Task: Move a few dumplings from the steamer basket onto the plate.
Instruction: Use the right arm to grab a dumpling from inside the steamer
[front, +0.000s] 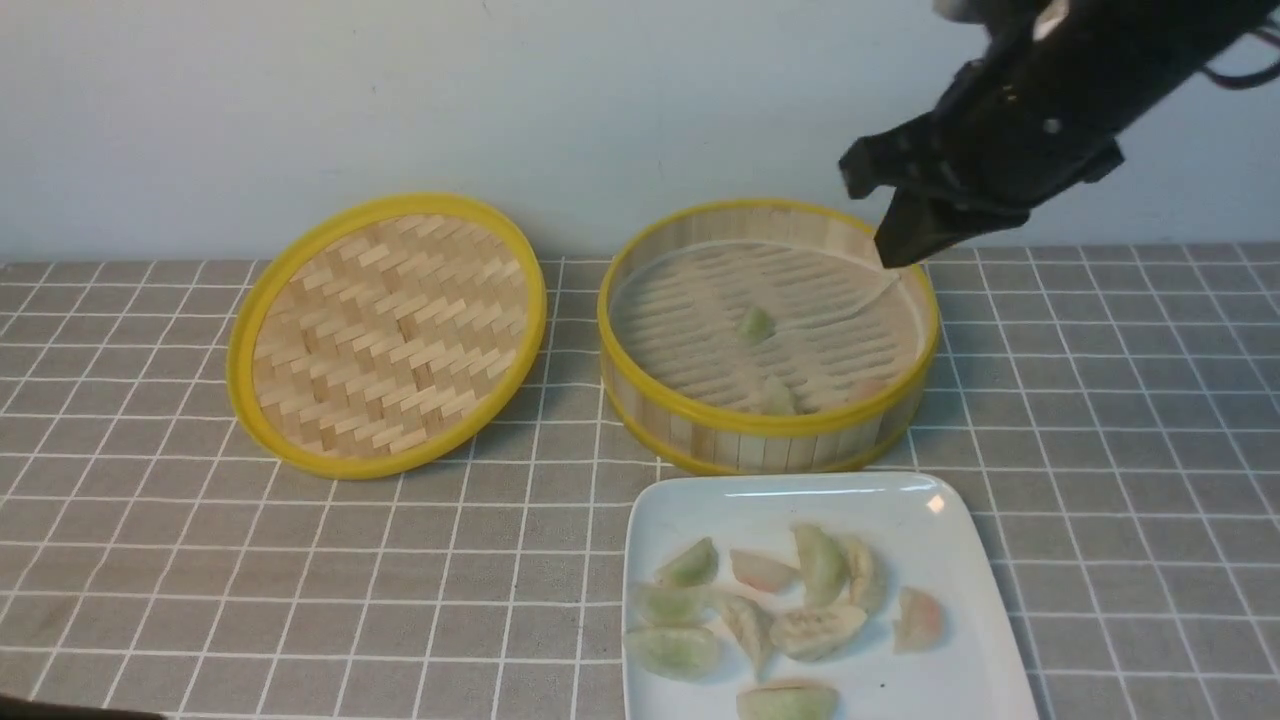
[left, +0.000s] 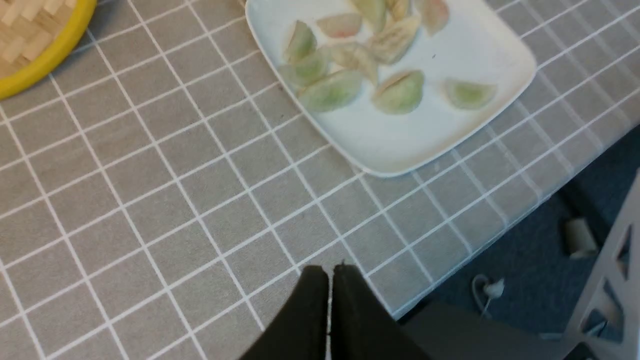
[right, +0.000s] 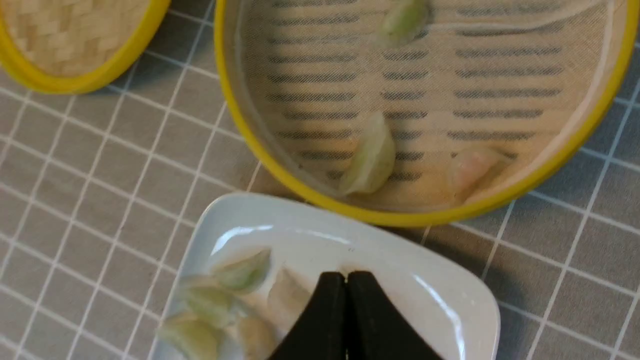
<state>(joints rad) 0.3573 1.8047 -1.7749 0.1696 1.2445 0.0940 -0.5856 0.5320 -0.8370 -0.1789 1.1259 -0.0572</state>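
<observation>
We are holding our right fingers (right: 327, 315) pressed together, empty, above the basket (front: 770, 422), where three dumplings (front: 755, 325) are lying, while others are sitting on the plate (front: 960, 545); our left fingers (left: 307, 315) are pressing together too.

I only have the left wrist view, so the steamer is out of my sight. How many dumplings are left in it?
Observer: Three in the steamer basket: a middle green dumpling, a near-wall green dumpling and a pinkish dumpling.
Operator: Where is the right gripper?
Observer: The right gripper hangs raised on the right, shut, holding nothing.
Operator: And the lid?
Observer: The lid lies left of the basket, apart from it.
</observation>
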